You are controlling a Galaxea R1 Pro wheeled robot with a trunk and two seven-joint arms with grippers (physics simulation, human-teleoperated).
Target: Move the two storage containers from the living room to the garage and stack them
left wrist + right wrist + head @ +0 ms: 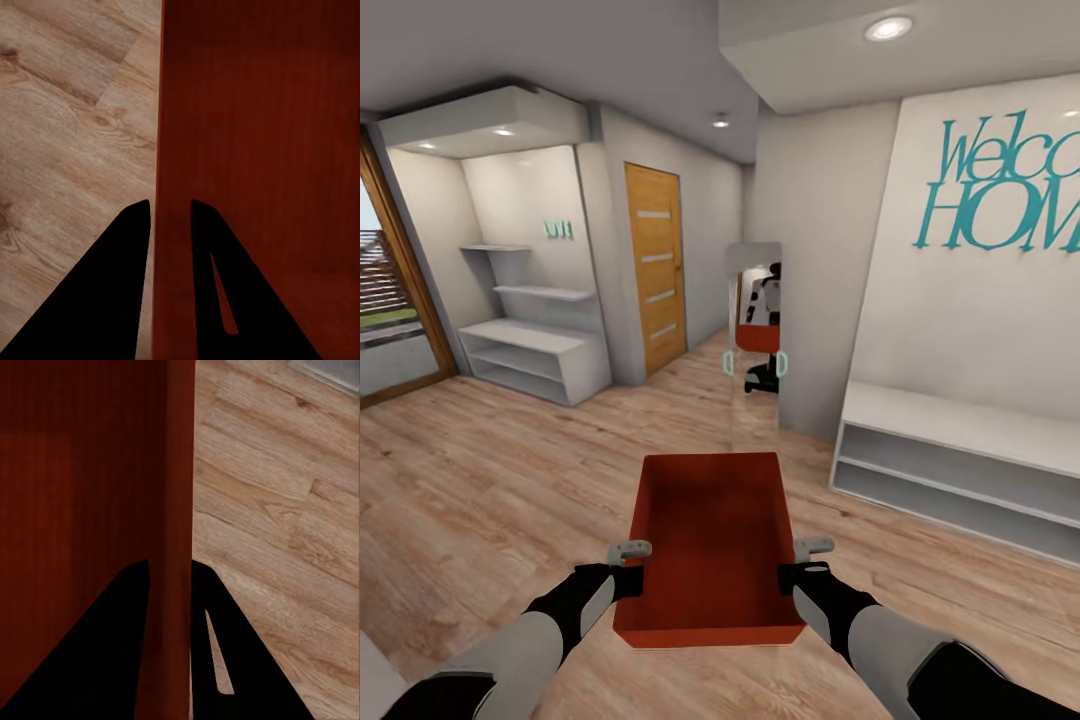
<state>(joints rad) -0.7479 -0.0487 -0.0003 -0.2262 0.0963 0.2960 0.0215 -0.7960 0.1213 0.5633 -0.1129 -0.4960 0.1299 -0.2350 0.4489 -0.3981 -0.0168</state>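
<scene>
I'm mid-carry — left claw (628, 556) and right claw (807, 553) each pinch a side wall of one storage container (710, 540), held between them above the wood floor (490, 480). Ahead, a hallway mirror (753, 345) — next, drive on towards the garage.
</scene>
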